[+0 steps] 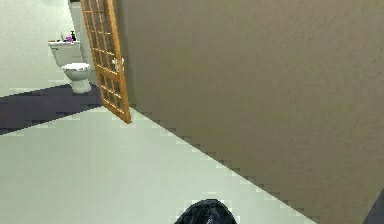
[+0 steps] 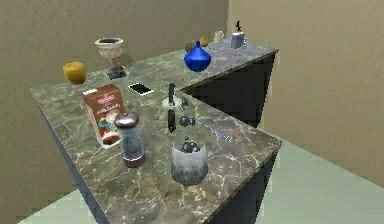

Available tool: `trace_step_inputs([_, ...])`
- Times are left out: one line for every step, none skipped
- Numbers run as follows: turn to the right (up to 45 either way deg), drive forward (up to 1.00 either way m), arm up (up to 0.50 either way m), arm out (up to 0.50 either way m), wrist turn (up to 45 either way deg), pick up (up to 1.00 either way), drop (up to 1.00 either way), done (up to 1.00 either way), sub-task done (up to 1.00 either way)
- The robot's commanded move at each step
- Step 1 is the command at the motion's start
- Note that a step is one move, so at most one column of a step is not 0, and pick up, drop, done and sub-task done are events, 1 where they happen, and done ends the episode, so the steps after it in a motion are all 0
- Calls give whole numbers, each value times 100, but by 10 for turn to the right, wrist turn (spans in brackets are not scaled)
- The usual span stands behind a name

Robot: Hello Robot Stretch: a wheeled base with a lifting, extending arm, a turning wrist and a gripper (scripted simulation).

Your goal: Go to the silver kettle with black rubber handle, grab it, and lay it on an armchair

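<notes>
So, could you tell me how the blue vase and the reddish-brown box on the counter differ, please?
Shape: the blue vase is round-bellied with a narrow neck; the reddish-brown box is flat-sided and rectangular. Colour: the vase is plain deep blue; the box has a pale picture on its front. Place: the vase stands higher and further right in the arm side view than the box. Both stand upright on the marbled counter.

Home, toilet (image 1: 76, 70), wooden door (image 1: 105, 55), marble counter (image 2: 245, 150)
</notes>
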Motion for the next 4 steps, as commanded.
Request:
trace_step_inputs([0, 0, 50, 0, 0, 0, 0, 0, 0])
trace_step_inputs([0, 0, 38, 0, 0, 0, 0, 0, 0])
trace_step_inputs([0, 0, 0, 32, 0, 0, 0, 0, 0])
trace_step_inputs([0, 0, 0, 0, 450, 0, 0, 0, 0])
